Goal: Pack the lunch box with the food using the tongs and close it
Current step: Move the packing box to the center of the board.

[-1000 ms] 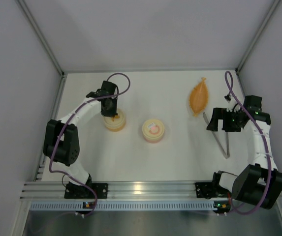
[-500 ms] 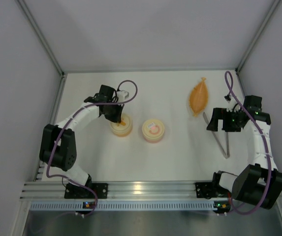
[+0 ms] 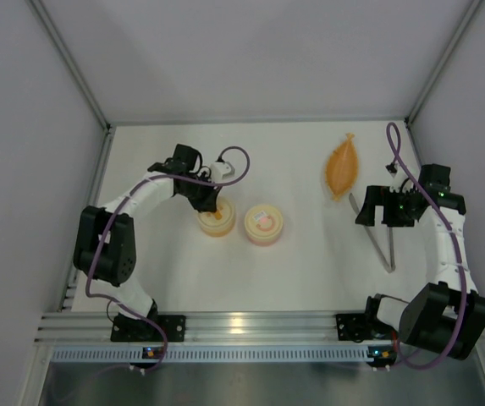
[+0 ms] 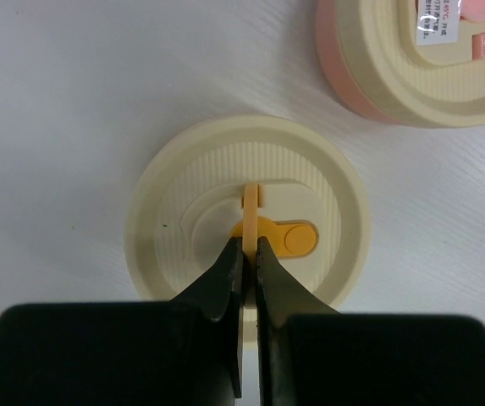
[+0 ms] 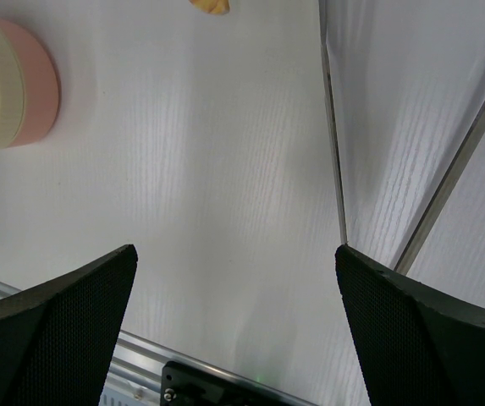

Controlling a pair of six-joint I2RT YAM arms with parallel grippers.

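Two claws: L gripper pinched shut on the upright tab of the lunch box lid, so we slide it across the table w/ a twist; R gripper gapes wide, empty.

The left arm and right arm have white links between bulky black joints, and a purple cable loops along each. The left gripper is smooth black. The right gripper has black fingers with a fine mesh texture.
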